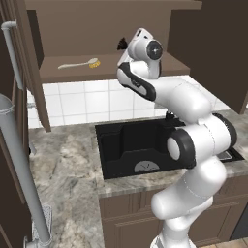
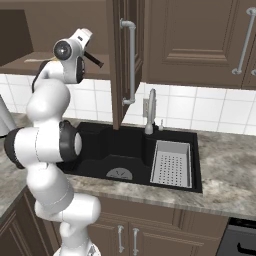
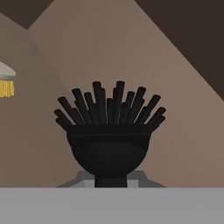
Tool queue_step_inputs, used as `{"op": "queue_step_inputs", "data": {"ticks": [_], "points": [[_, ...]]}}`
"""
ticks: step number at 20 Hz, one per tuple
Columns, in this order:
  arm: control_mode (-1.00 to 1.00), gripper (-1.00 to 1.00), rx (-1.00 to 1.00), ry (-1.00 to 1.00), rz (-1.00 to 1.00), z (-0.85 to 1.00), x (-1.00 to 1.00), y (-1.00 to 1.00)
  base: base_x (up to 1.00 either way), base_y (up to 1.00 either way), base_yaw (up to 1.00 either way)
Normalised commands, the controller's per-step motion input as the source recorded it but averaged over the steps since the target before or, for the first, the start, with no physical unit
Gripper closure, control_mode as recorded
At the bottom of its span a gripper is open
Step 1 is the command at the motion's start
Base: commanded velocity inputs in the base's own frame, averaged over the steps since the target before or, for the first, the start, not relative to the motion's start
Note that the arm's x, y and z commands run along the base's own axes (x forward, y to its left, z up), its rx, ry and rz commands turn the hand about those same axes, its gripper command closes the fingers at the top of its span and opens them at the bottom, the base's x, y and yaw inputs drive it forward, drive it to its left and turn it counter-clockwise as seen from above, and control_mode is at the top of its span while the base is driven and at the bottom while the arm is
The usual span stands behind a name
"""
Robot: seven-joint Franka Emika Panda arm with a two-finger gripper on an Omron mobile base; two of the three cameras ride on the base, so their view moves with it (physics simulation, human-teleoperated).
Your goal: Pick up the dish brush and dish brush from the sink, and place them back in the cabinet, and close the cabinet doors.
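1. Left base view: the end effector (image 1: 127,47) reaches into the cabinet (image 1: 111,29), closed on the black dish brush (image 1: 121,45); the whitish dish brush (image 1: 80,64) lies on the shelf, to its left.
2. Right base view: the black handle slants down to the right, across the cabinet; the sink (image 2: 100,145) holds no brush.
3. Hand view: the bristles point up in the view, just above the shelf.

White tile wall (image 1: 72,101), marble counter (image 1: 63,169)
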Motion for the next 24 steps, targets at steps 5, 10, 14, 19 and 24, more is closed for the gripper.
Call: {"op": "queue_step_inputs", "data": {"ticks": [5, 10, 14, 19, 24], "points": [[-1.00, 1.00, 0.03, 0.00, 0.01, -0.15, 0.11, 0.12, 0.00, 0.00, 0.00], [-1.00, 1.00, 0.00, 0.00, 0.00, -0.12, 0.21, 0.12, 0.00, 0.00, 0.00], [-1.00, 1.00, 0.01, 0.00, 0.00, -0.09, 0.23, 0.09, 0.00, 0.00, 0.00], [-1.00, 1.00, 0.02, 0.00, 0.00, -0.13, 0.17, 0.10, 0.00, 0.00, 0.00], [-1.00, 1.00, 0.00, 0.01, 0.00, -0.15, 0.07, 0.06, 0.00, 0.00, 0.00]]}}
